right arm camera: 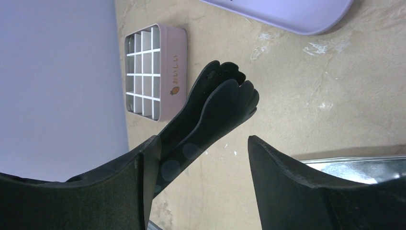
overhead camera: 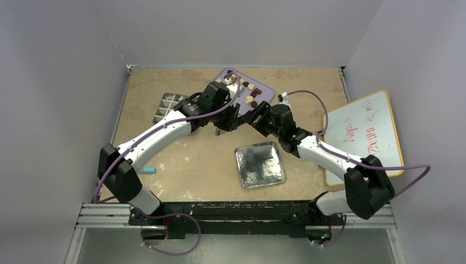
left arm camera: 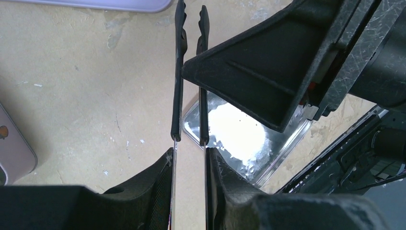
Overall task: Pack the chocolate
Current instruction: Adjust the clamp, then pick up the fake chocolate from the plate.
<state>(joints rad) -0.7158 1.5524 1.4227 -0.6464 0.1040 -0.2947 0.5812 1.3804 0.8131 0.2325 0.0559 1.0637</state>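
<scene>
Roughly ten chocolates (overhead camera: 250,87), one tray (overhead camera: 266,89)

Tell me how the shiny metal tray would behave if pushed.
The metal tray looks thin and shallow, so it is probably light and would slide flat rather than tip. Its glossy surface and low rim may be slippery to grasp.

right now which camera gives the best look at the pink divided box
The right wrist view: the pink divided box sits whole, grid and side label plain. The top external view shows it small, the left arm partly covering it. The left wrist view has at most a sliver at its left edge.
</scene>
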